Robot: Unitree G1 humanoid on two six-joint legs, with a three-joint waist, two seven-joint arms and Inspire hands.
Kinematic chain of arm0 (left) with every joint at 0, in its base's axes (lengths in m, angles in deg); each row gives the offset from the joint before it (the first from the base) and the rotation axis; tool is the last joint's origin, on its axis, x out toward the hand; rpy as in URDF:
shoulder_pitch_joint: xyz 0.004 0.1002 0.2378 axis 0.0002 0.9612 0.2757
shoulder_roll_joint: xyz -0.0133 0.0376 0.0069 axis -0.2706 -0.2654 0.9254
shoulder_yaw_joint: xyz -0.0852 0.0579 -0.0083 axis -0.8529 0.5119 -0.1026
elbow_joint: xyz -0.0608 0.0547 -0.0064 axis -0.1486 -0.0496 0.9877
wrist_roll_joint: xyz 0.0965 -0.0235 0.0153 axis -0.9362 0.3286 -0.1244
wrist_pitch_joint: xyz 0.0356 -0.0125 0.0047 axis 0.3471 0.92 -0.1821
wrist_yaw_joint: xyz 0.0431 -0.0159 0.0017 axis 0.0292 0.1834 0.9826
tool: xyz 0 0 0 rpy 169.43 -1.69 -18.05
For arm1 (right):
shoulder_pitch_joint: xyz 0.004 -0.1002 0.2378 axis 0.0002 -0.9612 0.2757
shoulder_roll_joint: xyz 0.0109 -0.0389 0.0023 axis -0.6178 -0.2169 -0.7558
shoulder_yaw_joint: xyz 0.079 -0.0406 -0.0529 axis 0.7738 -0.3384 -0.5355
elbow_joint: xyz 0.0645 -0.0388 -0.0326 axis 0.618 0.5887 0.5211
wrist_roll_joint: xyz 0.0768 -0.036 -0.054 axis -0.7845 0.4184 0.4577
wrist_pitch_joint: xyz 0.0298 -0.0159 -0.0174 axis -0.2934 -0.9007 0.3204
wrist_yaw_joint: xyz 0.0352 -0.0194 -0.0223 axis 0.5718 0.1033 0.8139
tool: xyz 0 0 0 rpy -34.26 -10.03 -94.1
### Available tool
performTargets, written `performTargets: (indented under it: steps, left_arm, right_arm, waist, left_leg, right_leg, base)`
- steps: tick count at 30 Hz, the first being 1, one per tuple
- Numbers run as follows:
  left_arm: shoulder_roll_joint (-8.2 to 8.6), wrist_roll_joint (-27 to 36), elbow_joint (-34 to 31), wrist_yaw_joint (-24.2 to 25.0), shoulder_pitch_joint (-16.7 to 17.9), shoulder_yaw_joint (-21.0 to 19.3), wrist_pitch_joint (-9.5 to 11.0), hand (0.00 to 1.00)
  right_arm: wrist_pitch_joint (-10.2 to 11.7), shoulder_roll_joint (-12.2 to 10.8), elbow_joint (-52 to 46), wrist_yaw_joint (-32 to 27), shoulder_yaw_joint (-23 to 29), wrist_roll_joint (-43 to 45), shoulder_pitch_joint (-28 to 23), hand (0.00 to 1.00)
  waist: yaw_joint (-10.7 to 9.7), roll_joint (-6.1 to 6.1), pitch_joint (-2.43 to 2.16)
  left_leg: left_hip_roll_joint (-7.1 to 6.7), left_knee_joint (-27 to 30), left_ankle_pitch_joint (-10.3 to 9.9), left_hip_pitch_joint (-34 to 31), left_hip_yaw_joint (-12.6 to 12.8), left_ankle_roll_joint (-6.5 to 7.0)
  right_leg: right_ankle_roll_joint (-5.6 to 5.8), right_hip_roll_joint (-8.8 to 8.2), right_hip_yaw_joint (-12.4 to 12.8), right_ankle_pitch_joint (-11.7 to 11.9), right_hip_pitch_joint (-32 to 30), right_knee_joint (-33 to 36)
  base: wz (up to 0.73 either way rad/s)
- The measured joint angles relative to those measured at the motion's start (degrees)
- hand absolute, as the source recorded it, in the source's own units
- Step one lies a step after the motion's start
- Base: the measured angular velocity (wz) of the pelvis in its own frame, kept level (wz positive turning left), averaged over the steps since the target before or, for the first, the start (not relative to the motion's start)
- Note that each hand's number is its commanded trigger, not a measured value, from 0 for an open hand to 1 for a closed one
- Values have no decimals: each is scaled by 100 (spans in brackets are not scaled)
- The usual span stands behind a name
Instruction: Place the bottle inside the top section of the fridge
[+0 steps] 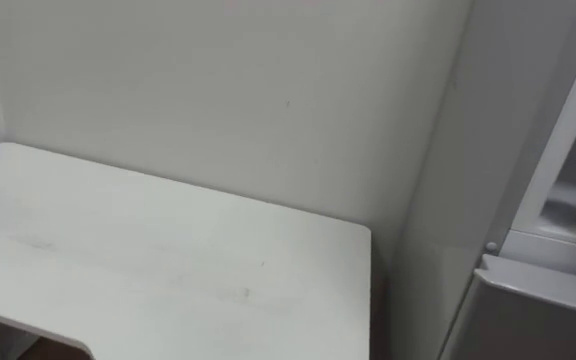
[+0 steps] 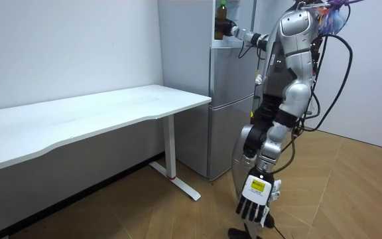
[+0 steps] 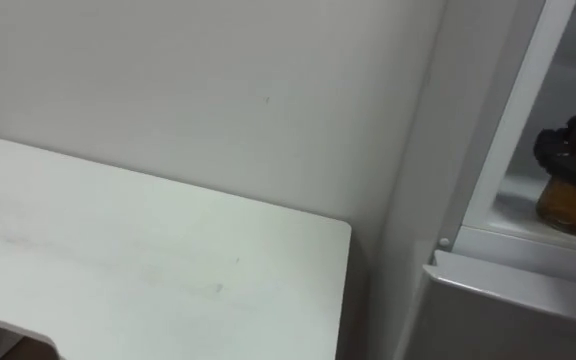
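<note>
The white desk stands against the wall, with the fridge just beside it — its upper compartment is open. Inside, down at the shelf, is the amber bottle — the right hand is clamped round its middle. The left hand (fingers loose) hangs by the robot's leg.
</note>
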Motion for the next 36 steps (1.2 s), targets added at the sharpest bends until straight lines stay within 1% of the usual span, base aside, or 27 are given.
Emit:
performTargets:
  steps: [1,3,9,10,11,14,15,17,19,22,24,26,31,33,36]
  left_arm:
    - [0,-1,0,4,2,0,0,0]
    - [-7,-5,-1,9,31,-4,1,0]
    - [-15,-9,-1,27,99,-4,12,0]
    - [-15,33,-1,25,115,-2,7,0]
    - [-16,117,-6,24,118,-3,7,0]
    - [-16,291,-76,49,115,-1,11,0]
    - [-29,330,-81,89,109,0,10,0]
    - [-56,360,-81,122,106,15,11,0]
    - [-93,483,-90,148,113,49,11,0]
    - [-181,572,-175,235,101,71,15,0]
    - [-265,659,-238,238,76,146,46,0]
    - [-311,659,-252,239,65,235,64,0]
    - [-335,646,-299,243,35,275,64,0]
    - [-347,639,-298,239,17,273,64,0]
    - [-357,651,-293,234,23,275,65,0]
  right_arm:
    - [-46,-1,91,8,-64,3,-16,0]
    - [25,3,130,41,-67,144,-9,0]
    - [40,9,212,49,-104,329,-11,0]
    - [58,37,274,48,-167,403,-10,0]
    - [67,111,328,51,-255,429,-8,0]
    - [68,196,355,41,-281,449,-2,0]
    - [114,213,383,39,-307,473,7,0]
    - [168,223,438,41,-343,492,23,0]
    - [176,224,458,46,-347,400,38,0]
    - [231,223,464,64,-365,272,39,0]
    - [264,223,467,65,-391,162,40,0]
    - [285,224,464,65,-441,159,40,0]
    - [285,223,461,55,-456,191,23,0]
    - [285,223,455,56,-454,247,-19,0]
    - [283,223,465,57,-454,226,-44,0]
  waist:
    - [4,7,0]
    - [52,47,-24]
    - [111,50,-25]
    - [126,48,-24]
    - [140,44,-22]
    - [169,31,-22]
    - [174,30,-22]
    - [183,28,-20]
    - [172,24,-18]
    - [144,22,-17]
    - [126,20,-16]
    - [120,14,-12]
    - [101,-35,4]
    - [110,-70,18]
    - [113,-86,21]
  left_leg:
    - [-1,0,0,-2,0,0]
    - [-5,-2,1,-1,-9,1]
    - [-11,-2,6,6,-37,-4]
    - [-12,2,5,-4,-37,-4]
    - [-14,17,4,-24,-40,-3]
    - [-1,134,1,-192,-40,2]
    - [-1,180,3,-253,-39,3]
    - [-1,209,3,-298,-41,4]
    - [-3,209,4,-304,-61,3]
    - [-2,214,9,-318,-80,-6]
    - [-1,214,13,-317,-79,-12]
    - [-1,214,13,-316,-79,-12]
    - [-2,211,12,-311,-79,-10]
    - [-4,207,10,-288,-79,-11]
    - [-3,210,5,-271,-81,-13]
  right_leg:
    - [-1,-1,1,1,-5,1]
    - [-1,-6,-5,1,-2,1]
    - [-1,4,-5,1,11,7]
    - [-1,4,-1,1,9,3]
    - [-1,2,9,1,5,-4]
    - [-17,4,26,7,-100,-24]
    - [-45,27,27,26,-134,-48]
    - [-55,40,28,39,-166,-101]
    - [-56,28,24,39,-178,-114]
    - [-63,32,27,43,-197,-131]
    - [-68,36,26,46,-195,-129]
    - [-69,35,26,46,-193,-125]
    - [-65,31,23,49,-168,-146]
    - [-63,43,24,58,-114,-176]
    - [-62,50,25,60,-87,-195]
  base:
    - [0]
    - [0]
    - [0]
    - [0]
    - [4]
    - [4]
    - [0]
    - [0]
    - [2]
    - [1]
    - [0]
    - [0]
    - [0]
    - [0]
    - [0]
